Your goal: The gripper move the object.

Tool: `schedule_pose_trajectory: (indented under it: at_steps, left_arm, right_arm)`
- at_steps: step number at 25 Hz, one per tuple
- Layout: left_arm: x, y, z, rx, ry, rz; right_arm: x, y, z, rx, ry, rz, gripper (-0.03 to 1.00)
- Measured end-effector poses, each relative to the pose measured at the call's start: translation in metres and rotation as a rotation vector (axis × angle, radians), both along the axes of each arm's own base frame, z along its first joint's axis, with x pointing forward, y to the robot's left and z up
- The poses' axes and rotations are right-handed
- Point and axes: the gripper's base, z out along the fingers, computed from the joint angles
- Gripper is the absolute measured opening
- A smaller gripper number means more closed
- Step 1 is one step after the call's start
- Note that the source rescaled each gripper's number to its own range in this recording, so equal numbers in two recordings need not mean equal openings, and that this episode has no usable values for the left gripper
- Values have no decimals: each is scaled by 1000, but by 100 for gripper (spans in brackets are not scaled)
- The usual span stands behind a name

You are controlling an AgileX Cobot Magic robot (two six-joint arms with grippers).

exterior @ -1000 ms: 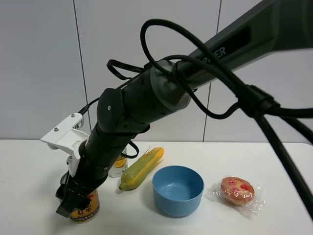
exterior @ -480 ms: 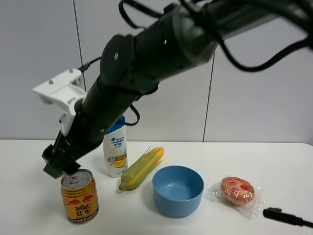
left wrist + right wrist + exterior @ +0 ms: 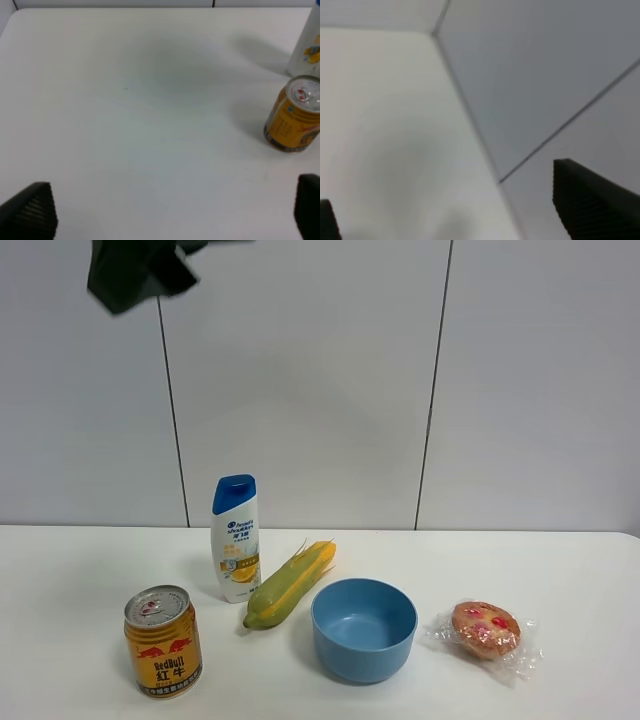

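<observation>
While the gold Red Bull can [image 3: 163, 641] stands upright on the white surface [image 3: 60, 580], near a shampoo bottle [image 3: 236, 537] and touched by nothing, the left gripper [image 3: 170, 206] and right gripper [image 3: 449, 200] each show jaws spread wide, empty.

Right gripper [image 3: 455, 210] shown spread wide, nothing held between dark fingertips [image 3: 585, 200]; blurred white table [image 3: 380, 125] and grey panelled wall [image 3: 545, 65] seen beyond.
</observation>
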Motion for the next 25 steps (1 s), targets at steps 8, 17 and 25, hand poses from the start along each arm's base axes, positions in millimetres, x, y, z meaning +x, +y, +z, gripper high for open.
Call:
schedule_pose_trajectory:
  at_steps: [8,17,25]
  left_arm:
    - [0,0,0,0,0,0]
    - [0,0,0,1,0,-1]
    - [0,0,0,0,0,0]
  right_arm:
    - [-22,-113,72,-55,-116,-565,60]
    - [-66,-208,108,147,-27,-977,58]
    - [-87,-229,62,252,177,-1043,57]
